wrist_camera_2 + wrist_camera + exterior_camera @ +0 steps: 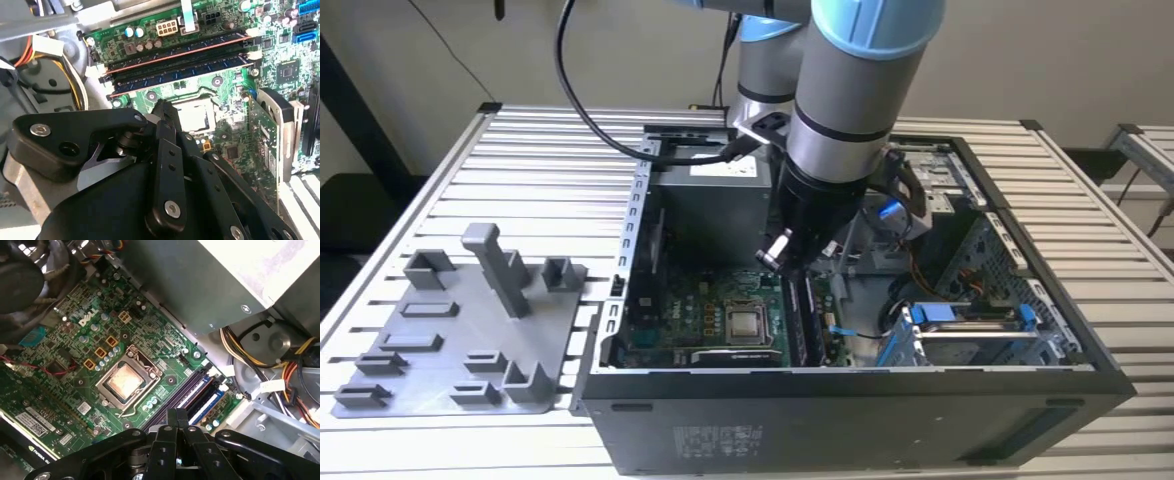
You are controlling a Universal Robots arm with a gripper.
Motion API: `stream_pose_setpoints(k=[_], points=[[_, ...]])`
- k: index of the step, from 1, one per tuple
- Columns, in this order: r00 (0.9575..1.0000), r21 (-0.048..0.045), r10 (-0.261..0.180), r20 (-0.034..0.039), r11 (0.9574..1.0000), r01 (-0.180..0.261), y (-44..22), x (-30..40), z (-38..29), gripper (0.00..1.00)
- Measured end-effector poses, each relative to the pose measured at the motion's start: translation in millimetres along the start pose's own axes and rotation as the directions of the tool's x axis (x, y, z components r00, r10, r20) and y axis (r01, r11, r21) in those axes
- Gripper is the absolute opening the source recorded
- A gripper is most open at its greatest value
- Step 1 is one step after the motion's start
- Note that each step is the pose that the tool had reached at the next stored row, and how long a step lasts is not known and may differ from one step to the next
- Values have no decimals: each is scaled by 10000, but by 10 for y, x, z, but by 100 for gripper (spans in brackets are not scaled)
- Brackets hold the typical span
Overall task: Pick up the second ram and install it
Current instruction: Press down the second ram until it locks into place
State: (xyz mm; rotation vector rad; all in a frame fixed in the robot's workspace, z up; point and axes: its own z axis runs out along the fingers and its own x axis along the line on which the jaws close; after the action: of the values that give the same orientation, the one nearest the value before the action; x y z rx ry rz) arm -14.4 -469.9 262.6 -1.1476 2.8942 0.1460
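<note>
My gripper (781,258) hangs inside the open computer case (854,400), just above the motherboard's memory slots (807,320). In both wrist views the black fingers meet at their tips, and I see nothing between them: gripper (162,107), gripper (177,412). The slots (180,60) run as long black and blue rows beside the processor socket (192,112). Two thin copper-coloured edges run along these rows. I cannot tell whether one of them is the second ram. The slots (197,390) lie right past the fingertips.
A grey holder tray (440,360) with upright blocks lies on the slatted table at the exterior view's left. Inside the case are the power supply (707,200), bundled cables (75,75), a graphics card (272,135) and the drive bay with blue clips (974,320).
</note>
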Motion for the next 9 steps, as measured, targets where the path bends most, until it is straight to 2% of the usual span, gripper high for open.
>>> stream_pose_setpoints(k=[5,9], points=[[9990,-70,-454,7,9989,454,4,4,0,11],[9966,-116,-828,4,9965,828,4,4,0,11]])
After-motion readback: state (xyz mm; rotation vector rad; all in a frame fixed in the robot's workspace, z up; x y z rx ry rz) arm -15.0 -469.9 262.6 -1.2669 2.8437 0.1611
